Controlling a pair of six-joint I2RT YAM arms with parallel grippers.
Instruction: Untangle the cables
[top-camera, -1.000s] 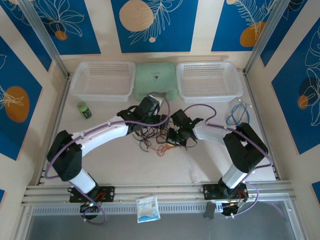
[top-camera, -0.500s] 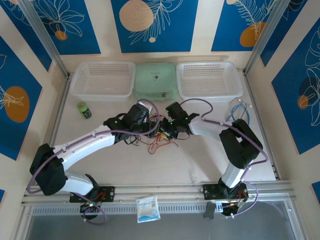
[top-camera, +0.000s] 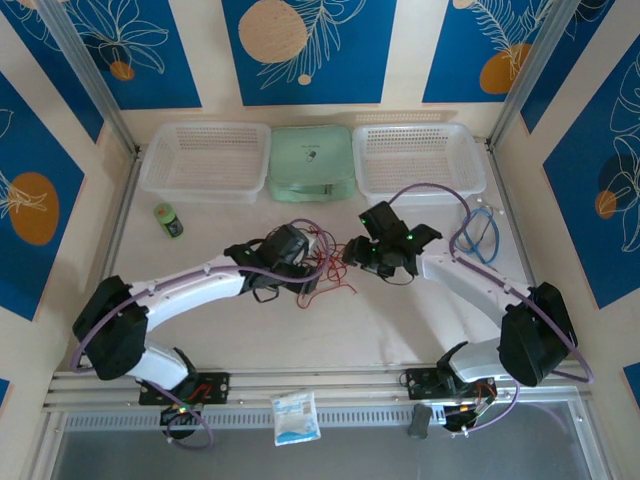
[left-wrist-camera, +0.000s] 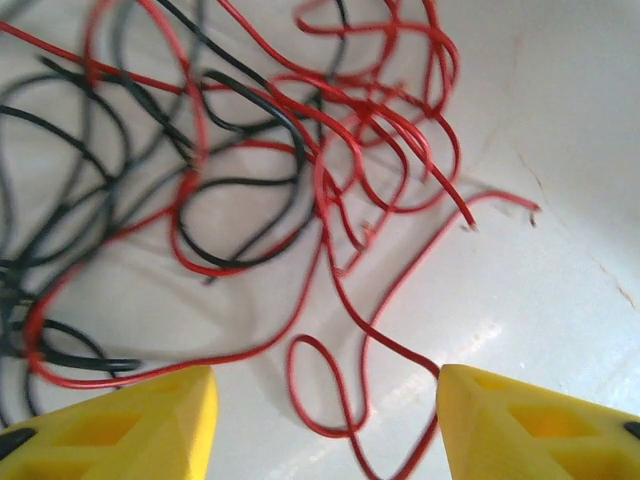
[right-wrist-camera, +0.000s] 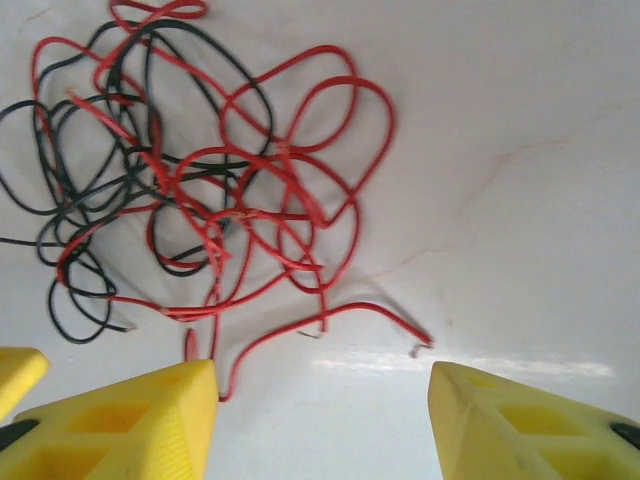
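On the white table (top-camera: 385, 330), roughly midway between the two arms, the cables (top-camera: 323, 284) lie in one loose tangle of red and black strands. Over its near edge the left gripper (left-wrist-camera: 325, 430) hangs released, its yellow fingers (left-wrist-camera: 150, 425) spread apart and clamping nothing, with a red loop lying flat on the surface between them. The right gripper (right-wrist-camera: 322, 425) is released as well, jaws wide, with the tangle just beyond its tips and one red strand end close beside a finger.

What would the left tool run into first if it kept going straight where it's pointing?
Probably the loose red cable loop right ahead of the left tool, then the table; depth is unclear.
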